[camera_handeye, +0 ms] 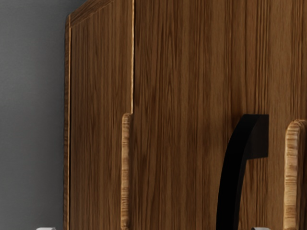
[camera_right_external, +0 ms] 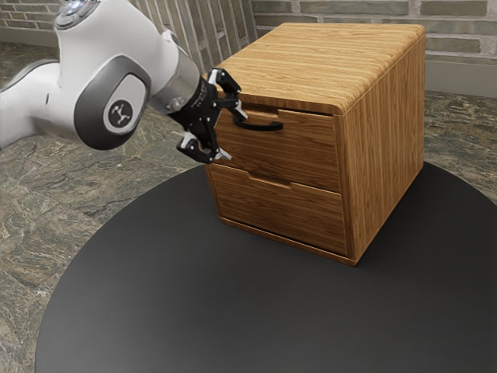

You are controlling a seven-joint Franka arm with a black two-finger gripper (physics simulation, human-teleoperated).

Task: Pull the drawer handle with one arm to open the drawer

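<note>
Black and matt, the round bench [camera_right_external: 233, 311] filled the foreground, with stone floor [camera_right_external: 46, 202] around it. On the bench's far part stood a wooden cabinet [camera_right_external: 380, 140] with two drawers, one above the other. The white arm [camera_right_external: 93, 85] came in from the exterior view's left. Its jaws stood wide apart, one above the other, at the front of the top drawer [camera_right_external: 303, 155]. The black handle [camera_right_external: 264, 127] ran across the upper part of that front. Its end nearer the arm lay between the jaws, which were not clamped on it. In the wrist view the handle curved off the wood close ahead of the hand. The top drawer looked shut, its front level with the bottom drawer [camera_right_external: 279, 210]. Behind the cabinet rose a brick wall [camera_right_external: 349, 8].
</note>
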